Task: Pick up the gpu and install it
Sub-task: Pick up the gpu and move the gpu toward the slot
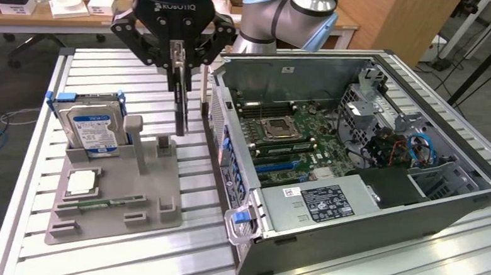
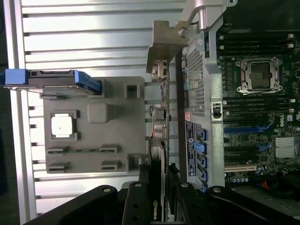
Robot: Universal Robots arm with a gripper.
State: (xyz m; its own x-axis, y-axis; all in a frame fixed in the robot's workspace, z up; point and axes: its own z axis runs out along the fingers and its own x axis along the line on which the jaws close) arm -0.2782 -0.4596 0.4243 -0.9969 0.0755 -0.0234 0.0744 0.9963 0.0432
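Gripper (image 1: 180,52) clamps gpu (image 1: 181,109) on edge above rack (image 1: 107,221), between hard drive (image 1: 94,128) and open case (image 1: 376,226).

grey plastic fixture tray (image 1: 154,186) on slatted aluminium table (image 1: 106,67), at exterior view's left of open metal computer case (image 1: 443,217). silver hard drive (image 1: 95,126) upright in tray's far slot. thin near-black gpu card (image 1: 181,102) hangs between tray and case.
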